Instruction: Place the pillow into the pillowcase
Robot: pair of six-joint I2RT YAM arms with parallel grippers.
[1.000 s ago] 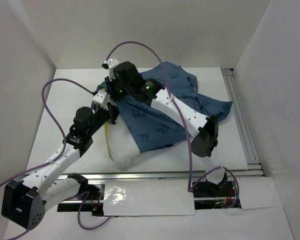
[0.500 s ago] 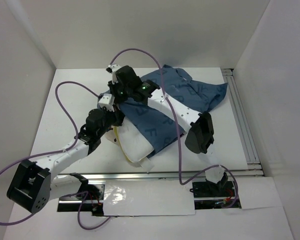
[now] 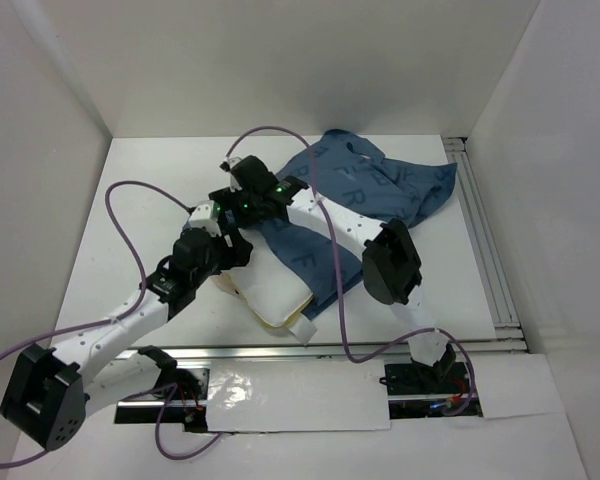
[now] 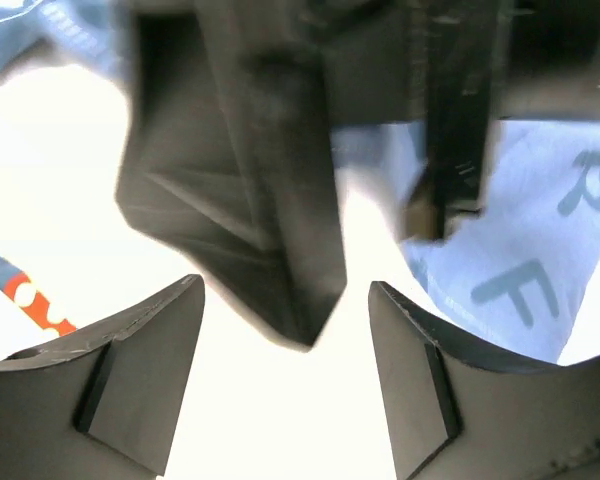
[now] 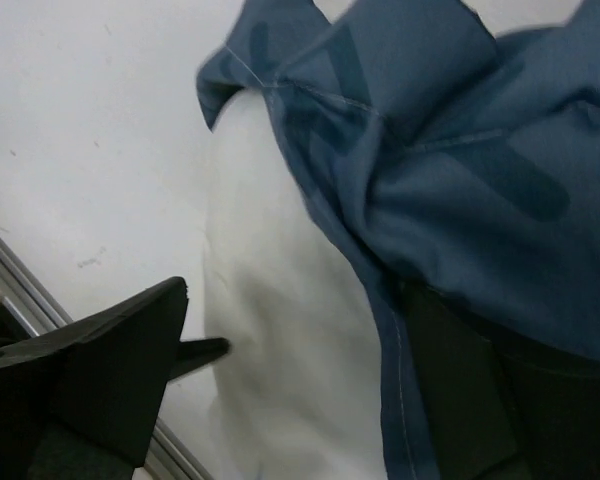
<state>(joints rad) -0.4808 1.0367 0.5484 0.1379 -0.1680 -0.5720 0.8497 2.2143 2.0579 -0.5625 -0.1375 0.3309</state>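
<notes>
The top view is bright and even, with only weak, soft shadows on the table (image 3: 130, 200); the left wrist view is overexposed, its white areas burnt out, and dark shapes near the lens are blurred; the right wrist view is dimmer and slightly soft.

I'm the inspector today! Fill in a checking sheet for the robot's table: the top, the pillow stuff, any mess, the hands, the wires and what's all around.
Surface: flat white table, everything rests on it.
Job's things: soft white rectangular pillow partly inside the blue letter-printed fabric pillowcase; its near end sticks out.
Clutter: nothing seen.
Hands: left hand open, beside the pillowcase; right hand open, at the pillowcase's edge above the pillow.
Cables: purple cables loop over the table; one crosses the pillowcase.
Surroundings: white walls on three sides; metal rails along the right and near edges.
</notes>
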